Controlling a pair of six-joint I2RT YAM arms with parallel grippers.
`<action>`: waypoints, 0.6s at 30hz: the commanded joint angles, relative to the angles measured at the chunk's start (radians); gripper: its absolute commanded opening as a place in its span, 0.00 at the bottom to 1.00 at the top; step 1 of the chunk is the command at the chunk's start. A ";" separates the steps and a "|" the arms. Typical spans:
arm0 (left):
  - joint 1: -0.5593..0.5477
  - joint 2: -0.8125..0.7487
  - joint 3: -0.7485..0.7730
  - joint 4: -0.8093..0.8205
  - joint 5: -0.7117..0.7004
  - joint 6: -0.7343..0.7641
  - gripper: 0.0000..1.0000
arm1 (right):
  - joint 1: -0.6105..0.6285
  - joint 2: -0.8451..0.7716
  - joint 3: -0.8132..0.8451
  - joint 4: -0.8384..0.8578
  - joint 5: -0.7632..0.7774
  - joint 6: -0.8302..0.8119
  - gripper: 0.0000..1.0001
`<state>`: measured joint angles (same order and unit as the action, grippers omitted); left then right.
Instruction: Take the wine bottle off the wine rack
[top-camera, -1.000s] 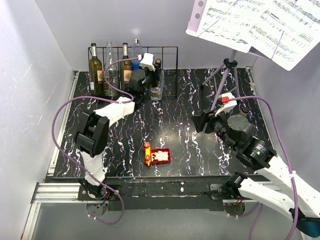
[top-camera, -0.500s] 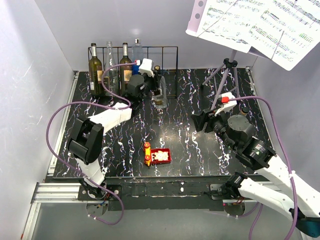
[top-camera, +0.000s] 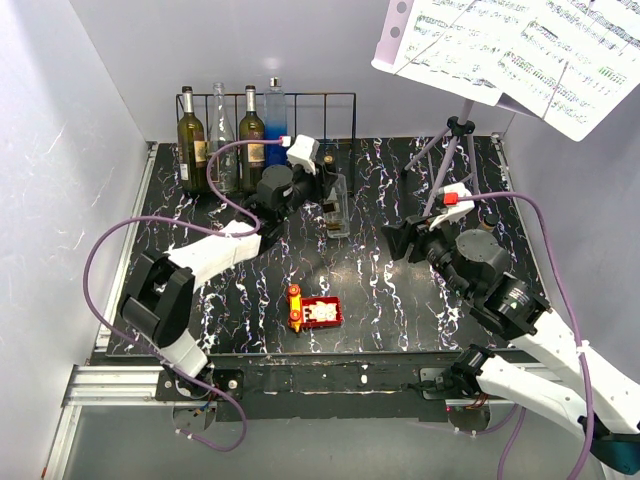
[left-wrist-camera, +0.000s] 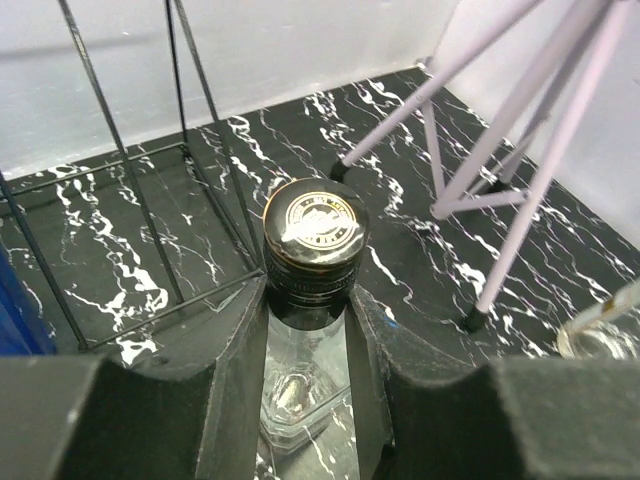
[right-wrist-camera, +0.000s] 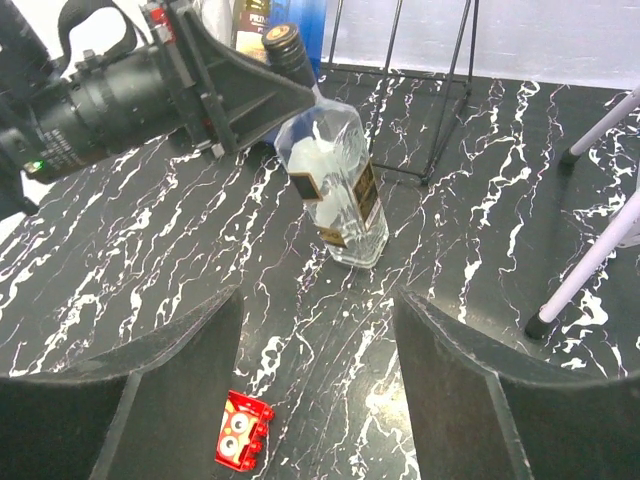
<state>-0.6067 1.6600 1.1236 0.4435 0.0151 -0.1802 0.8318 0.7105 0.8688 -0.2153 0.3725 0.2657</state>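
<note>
A clear square wine bottle (top-camera: 337, 210) with a black cap (left-wrist-camera: 315, 235) hangs just over the black marbled table just in front of the black wire wine rack (top-camera: 330, 96), leaning a little. My left gripper (top-camera: 322, 172) is shut on its neck just under the cap, with a finger (left-wrist-camera: 235, 370) on each side. The right wrist view shows the bottle (right-wrist-camera: 340, 190) with its base off the table and the left gripper (right-wrist-camera: 285, 90) at its top. My right gripper (right-wrist-camera: 318, 300) is open and empty, to the right of the bottle.
Several other bottles (top-camera: 190, 140) stand in the rack's left slots; its wires (left-wrist-camera: 120, 150) are behind the cap. A music stand tripod (top-camera: 455, 150) stands at the back right, its legs (left-wrist-camera: 500, 130) near the bottle. A red toy brick (top-camera: 318, 312) lies near the front.
My left gripper has pulled the clear bottle forward and to the right, out of its rack slot and over the table in front. The right arm has not moved.
</note>
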 joint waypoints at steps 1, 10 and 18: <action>-0.044 -0.140 -0.028 0.029 0.109 -0.033 0.00 | 0.004 0.018 0.021 0.077 0.032 -0.022 0.70; -0.133 -0.178 -0.048 -0.074 0.144 0.016 0.02 | 0.004 0.052 0.003 0.145 0.055 -0.045 0.71; -0.163 -0.226 -0.077 -0.108 0.168 0.024 0.53 | 0.004 0.076 -0.005 0.171 0.034 -0.034 0.71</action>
<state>-0.7658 1.5280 1.0618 0.3058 0.1680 -0.1547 0.8318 0.7830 0.8688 -0.1226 0.4011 0.2325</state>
